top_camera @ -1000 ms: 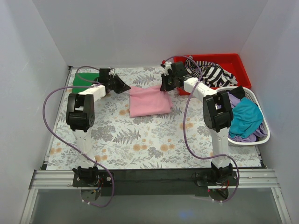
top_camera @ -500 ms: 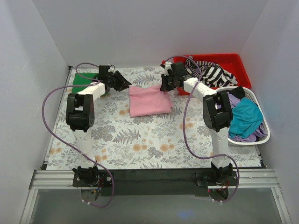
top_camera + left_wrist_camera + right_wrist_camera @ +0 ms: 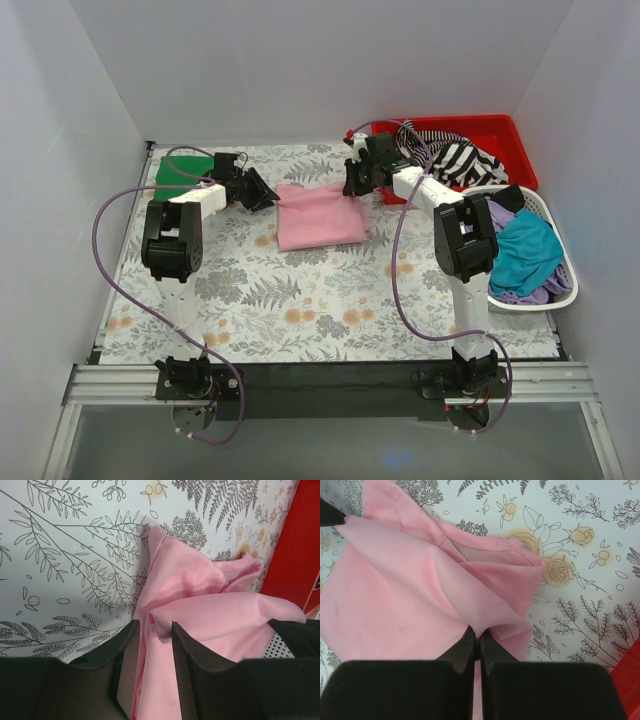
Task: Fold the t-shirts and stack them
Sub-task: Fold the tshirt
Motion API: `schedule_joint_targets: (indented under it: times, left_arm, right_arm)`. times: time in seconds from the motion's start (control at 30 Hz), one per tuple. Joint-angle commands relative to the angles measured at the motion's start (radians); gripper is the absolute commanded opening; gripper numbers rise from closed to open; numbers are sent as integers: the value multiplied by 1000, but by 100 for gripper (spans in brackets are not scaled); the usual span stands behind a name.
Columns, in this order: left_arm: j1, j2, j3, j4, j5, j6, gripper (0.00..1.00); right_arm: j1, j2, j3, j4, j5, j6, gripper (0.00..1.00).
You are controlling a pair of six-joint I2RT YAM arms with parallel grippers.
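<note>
The light pink t-shirt [image 3: 318,216] lies partly folded in the middle of the table. My right gripper [image 3: 352,187] is shut on its far right corner, the cloth pinched at the fingertips in the right wrist view [image 3: 476,631]. My left gripper [image 3: 268,191] is at the shirt's far left corner; in the left wrist view it [image 3: 155,632] is open, with a fold of the pink shirt [image 3: 215,615] between its jaws. A folded dark green t-shirt [image 3: 180,172] lies at the far left, behind the left gripper.
A red bin [image 3: 505,135] at the far right holds a black-and-white striped shirt [image 3: 455,158]. A white basket [image 3: 560,295] in front of it holds teal [image 3: 525,250] and purple [image 3: 500,215] shirts. White walls enclose the floral tabletop [image 3: 300,300].
My left gripper has come down and slightly right onto the pink shirt's far left corner. The right gripper and the shirt have barely moved.
</note>
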Motion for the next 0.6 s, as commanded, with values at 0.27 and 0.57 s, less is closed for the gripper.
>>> schedule_joint_targets:
  times: [0.27, 0.57]
  left_arm:
    - [-6, 27, 53, 12, 23, -12, 30]
    - [-26, 77, 98, 15, 29, -36, 25]
  right_arm:
    - [-1, 28, 30, 34, -27, 9, 1]
    - [-1, 37, 25, 32, -27, 9, 1]
